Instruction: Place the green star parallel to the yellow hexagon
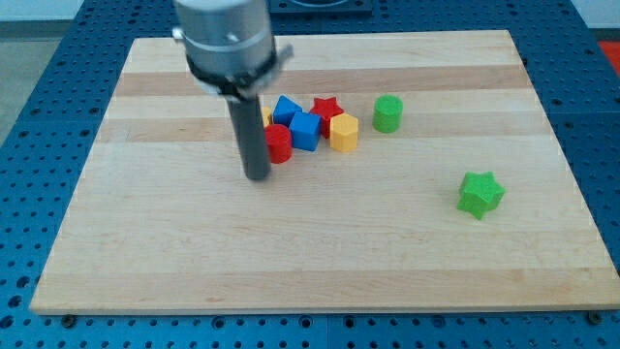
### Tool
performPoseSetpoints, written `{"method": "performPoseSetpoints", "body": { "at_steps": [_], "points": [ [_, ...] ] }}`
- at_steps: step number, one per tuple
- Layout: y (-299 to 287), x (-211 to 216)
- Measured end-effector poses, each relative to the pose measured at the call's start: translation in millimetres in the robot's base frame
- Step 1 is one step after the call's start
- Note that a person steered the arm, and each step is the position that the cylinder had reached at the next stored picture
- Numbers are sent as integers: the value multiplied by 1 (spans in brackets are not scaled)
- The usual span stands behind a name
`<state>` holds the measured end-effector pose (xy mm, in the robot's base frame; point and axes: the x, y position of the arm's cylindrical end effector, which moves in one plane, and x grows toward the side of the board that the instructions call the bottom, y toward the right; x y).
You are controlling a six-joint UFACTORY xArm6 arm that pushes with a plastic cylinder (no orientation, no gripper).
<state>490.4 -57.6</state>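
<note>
The green star (480, 193) lies alone on the right part of the wooden board (320, 262). The yellow hexagon (344, 132) sits at the right end of a cluster near the board's middle top. My tip (258, 176) is at the cluster's left side, just left of a red block (279, 143), far to the left of the green star. The rod hides part of the cluster's left edge.
The cluster also holds a red star (327, 108), a blue block (305, 131) and another blue block (286, 110). A sliver of another yellow block shows behind the rod. A green cylinder-like block (388, 113) stands right of the hexagon.
</note>
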Motion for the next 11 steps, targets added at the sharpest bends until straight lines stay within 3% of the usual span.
{"method": "performPoseSetpoints", "body": {
  "at_steps": [1, 3, 4, 5, 7, 11],
  "points": [
    [89, 54],
    [248, 30],
    [264, 37],
    [265, 39],
    [280, -48],
    [178, -48]
  ]
}}
